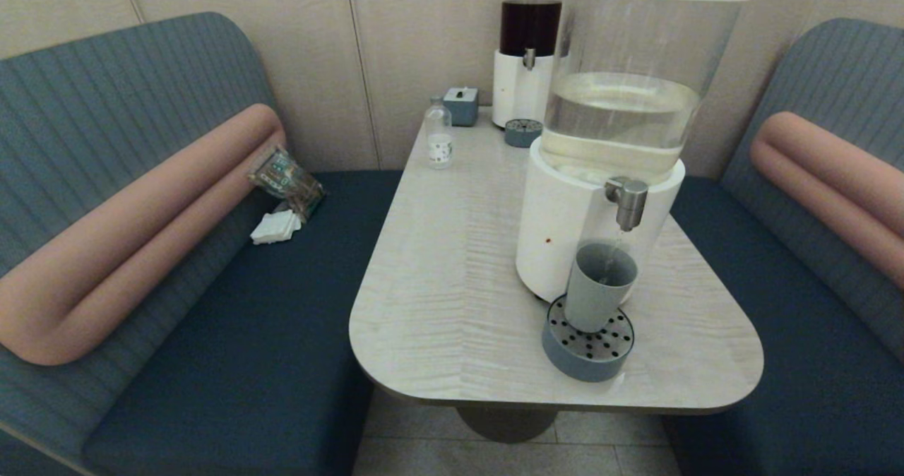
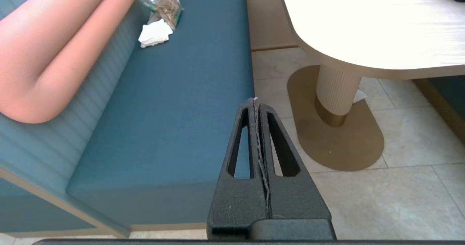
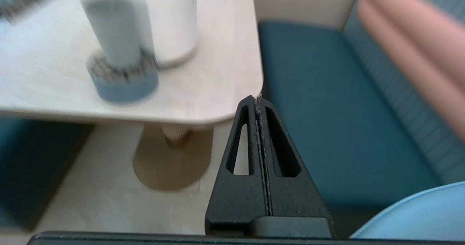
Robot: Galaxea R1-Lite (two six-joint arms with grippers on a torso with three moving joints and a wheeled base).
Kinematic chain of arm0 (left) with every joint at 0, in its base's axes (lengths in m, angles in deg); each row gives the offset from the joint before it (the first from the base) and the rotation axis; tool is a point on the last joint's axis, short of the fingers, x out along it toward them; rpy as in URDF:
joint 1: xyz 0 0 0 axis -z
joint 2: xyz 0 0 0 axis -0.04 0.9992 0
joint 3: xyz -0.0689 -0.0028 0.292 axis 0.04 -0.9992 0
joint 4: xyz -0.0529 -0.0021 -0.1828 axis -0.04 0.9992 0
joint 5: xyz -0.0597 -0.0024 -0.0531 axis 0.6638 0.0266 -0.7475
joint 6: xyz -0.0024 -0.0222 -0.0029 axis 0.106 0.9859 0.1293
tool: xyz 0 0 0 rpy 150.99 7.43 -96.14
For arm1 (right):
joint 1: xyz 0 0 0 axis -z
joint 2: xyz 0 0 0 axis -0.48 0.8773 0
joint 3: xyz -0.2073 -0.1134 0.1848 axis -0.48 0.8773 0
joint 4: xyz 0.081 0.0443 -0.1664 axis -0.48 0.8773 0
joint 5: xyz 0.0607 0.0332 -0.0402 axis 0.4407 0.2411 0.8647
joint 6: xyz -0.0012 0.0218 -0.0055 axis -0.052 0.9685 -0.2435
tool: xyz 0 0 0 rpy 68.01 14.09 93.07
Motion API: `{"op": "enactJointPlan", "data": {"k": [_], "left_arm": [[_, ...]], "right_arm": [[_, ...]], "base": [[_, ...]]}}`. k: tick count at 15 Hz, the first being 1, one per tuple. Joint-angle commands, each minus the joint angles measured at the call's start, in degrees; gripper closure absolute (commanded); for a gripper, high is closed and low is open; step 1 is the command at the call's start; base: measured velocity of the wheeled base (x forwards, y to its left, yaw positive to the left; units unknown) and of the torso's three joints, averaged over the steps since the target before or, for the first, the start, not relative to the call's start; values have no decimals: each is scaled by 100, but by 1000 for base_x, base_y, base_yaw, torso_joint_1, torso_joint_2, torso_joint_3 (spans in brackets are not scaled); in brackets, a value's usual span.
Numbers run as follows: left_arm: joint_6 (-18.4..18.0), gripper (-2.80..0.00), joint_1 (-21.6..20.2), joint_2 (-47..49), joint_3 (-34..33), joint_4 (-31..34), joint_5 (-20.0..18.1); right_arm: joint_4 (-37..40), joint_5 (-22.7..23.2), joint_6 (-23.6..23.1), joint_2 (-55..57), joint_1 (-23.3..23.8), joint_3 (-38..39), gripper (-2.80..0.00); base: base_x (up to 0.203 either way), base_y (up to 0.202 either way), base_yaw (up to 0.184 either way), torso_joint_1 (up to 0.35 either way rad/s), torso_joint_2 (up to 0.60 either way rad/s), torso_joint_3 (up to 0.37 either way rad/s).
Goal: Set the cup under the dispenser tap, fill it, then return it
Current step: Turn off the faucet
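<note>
**Cup under the tap, both arms low and clear**

Standing upright on the round perforated drip tray (image 1: 587, 349), near the right front edge of the table (image 1: 452, 278) — the cup (image 1: 599, 285), grey-blue and untouched by either arm. Directly above its mouth, the dispenser tap (image 1: 627, 202), with a thin stream dropping from spout into cup. Behind it, the large dispenser (image 1: 614, 137), clear tank part full of pale liquid. Farther back on the table: a dark-liquid dispenser (image 1: 528, 45), a second small tray (image 1: 522, 133), a small clear bottle (image 1: 438, 137) and a grey box (image 1: 461, 105).

Left gripper (image 2: 256, 101) closed on nothing, fingers pressed flat together, hanging low beside the left bench seat (image 2: 174, 110), off the table's near left corner. Right gripper (image 3: 257, 99) likewise closed and empty — held near table height past the near right corner, well apart from the cup.
</note>
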Motion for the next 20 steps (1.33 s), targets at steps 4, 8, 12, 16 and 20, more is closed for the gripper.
{"op": "enactJointPlan", "data": {"k": [4,8,12,16,20], "left_arm": [[-3,0,0,-1,-1,-3,-3],[-3,0,0,-1,-1,-3,-3],[-3,0,0,-1,-1,-3,-3],[-3,0,0,-1,-1,-3,-3],[-3,0,0,-1,-1,-3,-3]], "right_arm": [[-2599,39,-489,-57,-2,2493,0],[-2208,436,-228,-54,-7,2470,0],[-1965,406,191,-55,-11,2406,0],[-1965,406,185,-55,-11,2406,0],[-1965,406,185,-55,-11,2406,0]], "base": [[0,0,0,0,0,0],[0,0,0,0,0,0],[0,0,0,0,0,0],[0,0,0,0,0,0],[0,0,0,0,0,0]]}}
